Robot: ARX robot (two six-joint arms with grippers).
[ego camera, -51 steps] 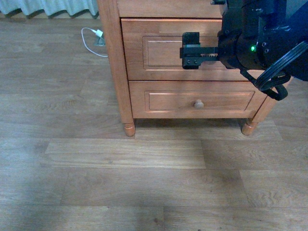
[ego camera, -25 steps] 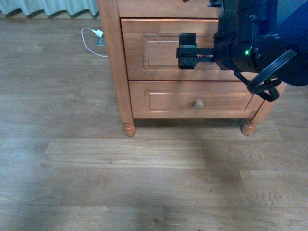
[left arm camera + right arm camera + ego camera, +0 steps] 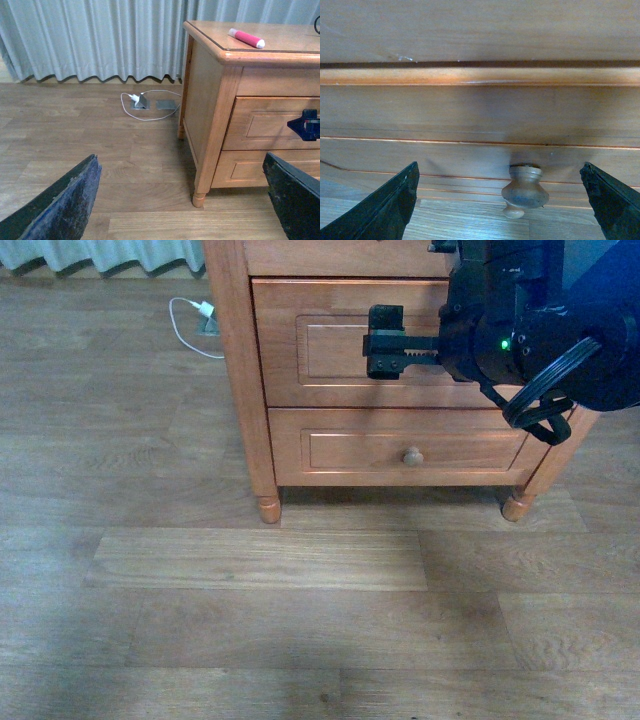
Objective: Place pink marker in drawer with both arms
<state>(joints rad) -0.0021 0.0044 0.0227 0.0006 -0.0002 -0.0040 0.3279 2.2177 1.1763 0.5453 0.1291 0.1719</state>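
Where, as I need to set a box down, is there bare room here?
The floor before the cabinet is bare. Left of it, near the curtain, lies a white charger cable. The cabinet top looks free past the pink marker. Crowded: the right pincer at the upper drawer.

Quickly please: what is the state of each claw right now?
Left claw: open, holding nothing.
Right claw: open, holding nothing.
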